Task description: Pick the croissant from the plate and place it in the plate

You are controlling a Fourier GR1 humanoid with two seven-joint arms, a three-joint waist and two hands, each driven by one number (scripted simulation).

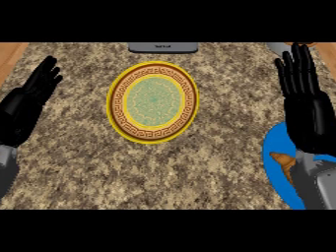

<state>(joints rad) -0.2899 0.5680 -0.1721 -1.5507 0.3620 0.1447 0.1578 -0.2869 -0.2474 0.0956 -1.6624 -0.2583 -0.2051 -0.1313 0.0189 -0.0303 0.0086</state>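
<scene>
Since neither hand holds anything, the task seems at its start, the grasp not yet made. Left of the patterned plate (153,102), the left hand (26,103) rests, fingers straight and apart. Right of that plate, the right hand (309,113) is spread too, its forearm crossing the blue plate (274,152), where the croissant (283,161) lies partly hidden. Next, that hand probably must draw back, lower, and curl round the croissant before carrying it to the patterned plate.
</scene>
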